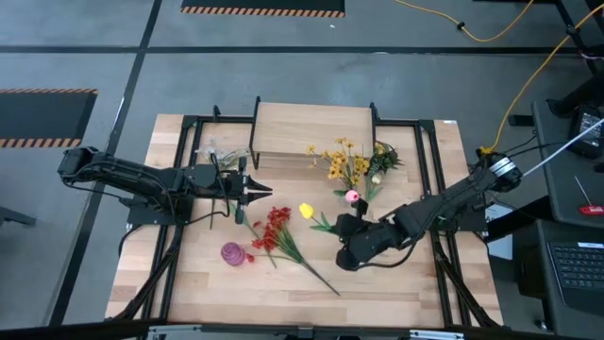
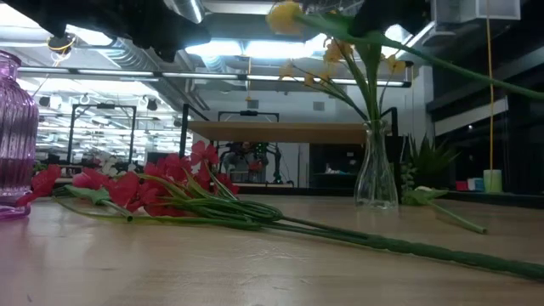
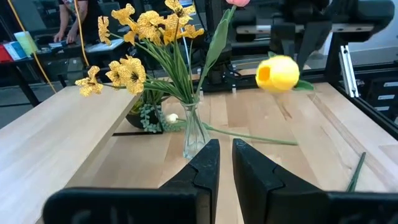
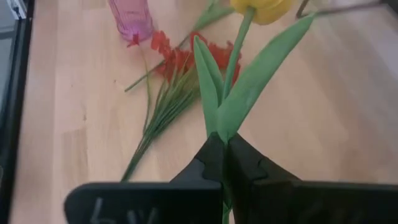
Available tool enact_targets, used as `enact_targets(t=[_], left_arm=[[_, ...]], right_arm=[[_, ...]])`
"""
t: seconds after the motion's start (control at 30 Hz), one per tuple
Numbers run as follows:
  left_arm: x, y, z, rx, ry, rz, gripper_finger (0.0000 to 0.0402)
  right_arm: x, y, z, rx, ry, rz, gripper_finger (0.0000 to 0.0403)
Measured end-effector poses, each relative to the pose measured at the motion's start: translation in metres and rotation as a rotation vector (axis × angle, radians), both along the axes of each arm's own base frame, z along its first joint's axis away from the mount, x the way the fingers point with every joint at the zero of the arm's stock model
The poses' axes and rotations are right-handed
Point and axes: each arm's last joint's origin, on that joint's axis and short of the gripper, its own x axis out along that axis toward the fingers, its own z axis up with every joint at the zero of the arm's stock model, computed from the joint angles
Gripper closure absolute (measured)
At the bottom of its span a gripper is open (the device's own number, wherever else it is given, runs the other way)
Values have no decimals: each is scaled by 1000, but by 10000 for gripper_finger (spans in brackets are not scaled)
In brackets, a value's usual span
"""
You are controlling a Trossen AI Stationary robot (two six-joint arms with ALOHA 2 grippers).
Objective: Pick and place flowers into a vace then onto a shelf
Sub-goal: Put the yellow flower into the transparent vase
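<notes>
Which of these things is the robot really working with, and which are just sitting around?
In the job:
- yellow tulip, clamped in the right gripper
- clear vase with yellow blossoms
- red flower spray
- shelf

Lying about:
- pink vase
- left gripper, waiting

Setting: robotics lab or industrial test hall.
Floor: grey concrete with hazard-striped markings (image 1: pixel 262 10) and a yellow cable (image 1: pixel 481 36) trailing across it.
Workstation: wooden tabletop (image 1: pixel 198 283) in a black metal frame (image 1: pixel 427 161), two dark arms mounted at its sides.
Adjacent desk: keyboard (image 1: pixel 576 266) at the right edge.
Ceiling: exposed ducts and strip lights (image 2: pixel 246 49).
Background: further black frame rigs (image 2: pixel 89 127); a person at a bench (image 3: pixel 65 22).
</notes>
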Motion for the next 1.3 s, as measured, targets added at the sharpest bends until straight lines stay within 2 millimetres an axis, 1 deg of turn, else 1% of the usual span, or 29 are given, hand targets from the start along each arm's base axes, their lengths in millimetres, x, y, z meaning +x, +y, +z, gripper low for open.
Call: enact_targets(t=[0.2,0.27,0.4,0.63,0.73,0.87,1.03,1.17,1.3], left_arm=[[0,0,-1,1,11,0,362],[0,0,-1,0,14,0,363],[0,0,-1,1,16,0,366],[0,0,-1,0,16,0,364],[0,0,-1,-2,15,0,367],[0,0,-1,-44,6,7,368],[0,0,-1,-86,0,14,370],[0,0,-1,-87,0,14,370],[0,0,1,-77,-21,12,370]], right_arm=[[4,-6,14,-70,-53,130,400],[3,-10,20,-90,-72,137,400],[1,-12,32,-120,-134,167,399],[-11,-9,43,-218,-185,102,398],[-19,-1,47,-237,-205,100,398],[-37,9,55,-284,-241,59,398],[-58,25,60,-370,-287,22,397],[-69,30,58,-420,-295,-24,397],[-79,27,50,-439,-304,-133,397]])
